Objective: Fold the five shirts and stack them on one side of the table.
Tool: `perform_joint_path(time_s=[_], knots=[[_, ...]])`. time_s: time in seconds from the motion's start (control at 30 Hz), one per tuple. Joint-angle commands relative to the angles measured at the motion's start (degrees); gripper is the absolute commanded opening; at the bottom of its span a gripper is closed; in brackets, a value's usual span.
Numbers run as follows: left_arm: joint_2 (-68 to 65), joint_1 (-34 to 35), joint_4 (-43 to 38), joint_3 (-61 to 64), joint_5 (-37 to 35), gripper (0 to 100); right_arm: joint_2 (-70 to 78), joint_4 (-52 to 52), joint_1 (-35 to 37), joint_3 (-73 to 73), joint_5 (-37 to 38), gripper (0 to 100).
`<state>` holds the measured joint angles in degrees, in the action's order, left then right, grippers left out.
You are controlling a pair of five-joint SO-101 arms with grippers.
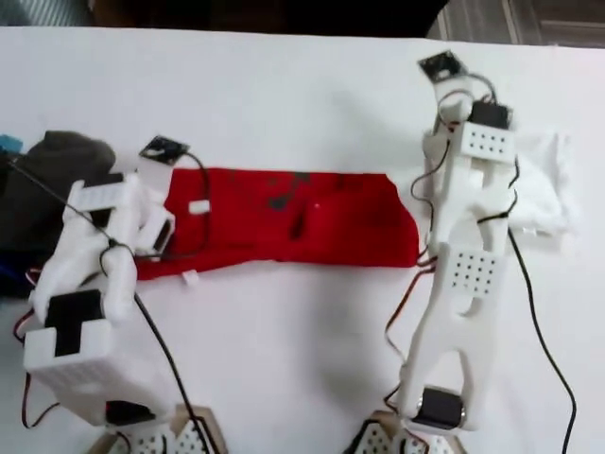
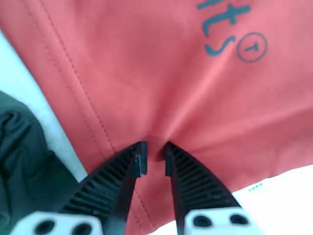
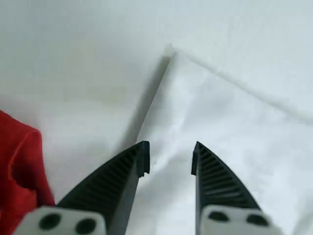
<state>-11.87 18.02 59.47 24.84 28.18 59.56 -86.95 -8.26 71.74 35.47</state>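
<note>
Jaws of the left gripper [image 2: 154, 159] are nipped together on a pucker of the long red cotton shirt [image 1: 284, 222], spread mid-way across the white table [image 1: 284, 85]. Those of the right gripper [image 3: 170, 159] stand apart over the folded white fabric shirt [image 1: 546, 184] at the red one's 3 o'clock. At its 9 o'clock sits a crumpled dark grey garment [image 1: 52, 180].

1 high view down over the table [image 1: 302, 85] — 2 wrist views close in (red shirt [image 1: 331, 232] in all 3)

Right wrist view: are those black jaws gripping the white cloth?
No, the jaws stand wide apart and the white shirt lies flat below them, unpinched.
</note>
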Motion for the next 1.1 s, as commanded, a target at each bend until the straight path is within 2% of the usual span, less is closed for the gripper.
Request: perform_joint_path(time_s=[0.0,0.13,0.33,0.5,0.57,0.63,0.83,1.07], knots=[[-0.18,1.23,-1.41,-0.13,0.0,9,-9.54,-3.47,-0.13,2.29,0.0,14.9],[0.09,0.7,-0.88,-0.48,-0.18,10,-14.9,-9.45,1.89,2.29,0.0,14.9],[0.18,1.05,6.24,-7.43,-0.18,10,-22.99,-14.46,5.32,1.41,0.0,14.6],[0.18,2.64,14.68,-18.33,-0.18,10,-34.07,-14.46,6.29,-5.01,-3.08,5.2],[-0.18,3.16,15.82,-22.29,-0.18,10,-39.6,-14.46,6.73,-10.55,-3.69,1.8],[-0.53,3.78,15.91,-24.75,-0.18,11,-45.41,-14.46,7.6,-17.23,-3.87,3.5],[-0.97,3.78,14.33,-24.92,-0.09,25,-62.37,-14.37,7.96,-39.21,-3.52,11.5],[-7.91,4.57,11.34,-25.27,-0.09,26,-84.26,-14.37,7.78,-57.41,-3.34,11.6]])
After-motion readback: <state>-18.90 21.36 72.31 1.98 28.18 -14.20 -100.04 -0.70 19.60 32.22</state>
